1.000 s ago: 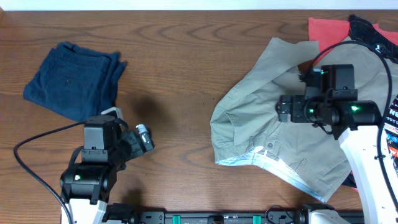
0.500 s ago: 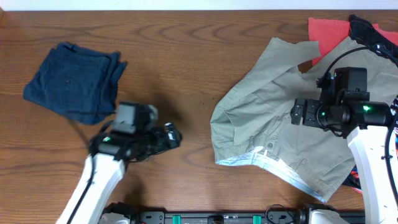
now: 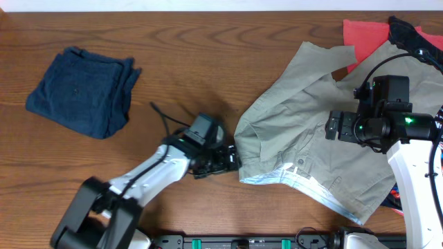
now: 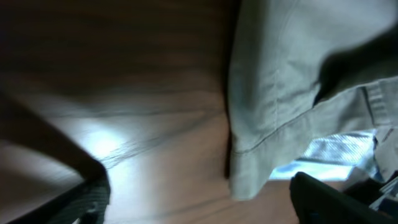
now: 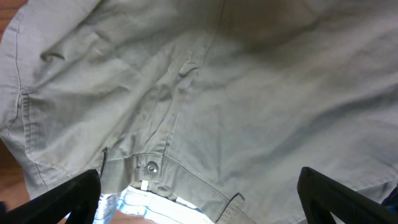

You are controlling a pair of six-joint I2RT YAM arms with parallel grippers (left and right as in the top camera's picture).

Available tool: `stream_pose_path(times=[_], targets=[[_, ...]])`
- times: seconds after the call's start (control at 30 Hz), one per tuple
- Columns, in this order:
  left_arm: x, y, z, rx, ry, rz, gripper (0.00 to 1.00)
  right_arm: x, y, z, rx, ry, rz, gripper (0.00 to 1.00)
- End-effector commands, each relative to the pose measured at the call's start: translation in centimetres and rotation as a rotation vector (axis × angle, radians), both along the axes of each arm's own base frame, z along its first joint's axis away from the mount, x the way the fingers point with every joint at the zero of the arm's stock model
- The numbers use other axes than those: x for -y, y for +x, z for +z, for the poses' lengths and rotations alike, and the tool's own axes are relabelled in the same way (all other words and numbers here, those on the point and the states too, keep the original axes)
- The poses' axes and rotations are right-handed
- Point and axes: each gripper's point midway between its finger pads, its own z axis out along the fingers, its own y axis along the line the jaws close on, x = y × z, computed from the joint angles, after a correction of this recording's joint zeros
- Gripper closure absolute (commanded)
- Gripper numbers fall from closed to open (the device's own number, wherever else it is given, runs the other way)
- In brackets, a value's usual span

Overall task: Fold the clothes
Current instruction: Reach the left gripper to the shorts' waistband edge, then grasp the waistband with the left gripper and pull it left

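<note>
No writing is being made out anywhere: the white and red print on the jersey (image 3: 437, 138), at the table (image 3: 208, 55) edge behind the right pincer (image 3: 335, 128), is being rendered too small to be read, and the button (image 5: 151, 166) just ahead of that pincer is being shown too blurred for any mark. The trousers (image 3: 304, 138) are being seen crumpled beneath the right pincer, whose fingers (image 5: 62, 198) are being held wide apart over the cloth; whether the cloth is being touched cannot be told. The left pincer (image 3: 227, 160) is likewise being held released, fingers well apart, right at the trousers' edge, with nothing being grasped. The pale striped lining (image 4: 339, 152) and the stitched hem are being revealed most clearly by the wrist views. Only by the overhead view are the navy garment (image 3: 82, 90), well behind the left pincer, and the red garment (image 3: 363, 33), off to the right pincer's side and touching the trousers, being shown.
</note>
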Motion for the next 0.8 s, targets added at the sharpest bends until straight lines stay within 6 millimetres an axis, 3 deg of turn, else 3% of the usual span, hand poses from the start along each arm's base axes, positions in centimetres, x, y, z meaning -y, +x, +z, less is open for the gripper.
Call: stream_pose_path(times=[0.0, 0.13, 0.23, 0.47, 0.53, 0.63, 0.77], targets=[[1.5, -0.9, -0.8, -0.031, -0.002, -0.004, 0.13, 0.5, 0.0, 0.5, 0.014, -0.012, -0.029, 0.01], [3.0, -1.5, -1.0, -0.008, -0.018, -0.057, 0.27, 0.5, 0.0, 0.5, 0.014, -0.012, -0.029, 0.01], [3.9, -1.6, -0.8, 0.022, -0.031, -0.081, 0.31, 0.5, 0.0, 0.5, 0.014, -0.012, -0.029, 0.01], [3.8, -1.1, -1.3, 0.081, 0.023, -0.081, 0.5, 0.5, 0.0, 0.5, 0.014, -0.011, -0.028, 0.01], [3.8, -1.1, -1.3, 0.081, 0.028, -0.072, 0.59, 0.5, 0.0, 0.5, 0.014, -0.011, -0.028, 0.01], [3.8, -1.1, -1.3, 0.077, 0.029, -0.066, 0.81, 0.5, 0.0, 0.5, 0.014, -0.011, -0.029, 0.01], [3.7, -1.1, -1.4, 0.077, 0.033, -0.065, 0.94, 0.5, 0.0, 0.5, 0.014, -0.011, -0.029, 0.01]])
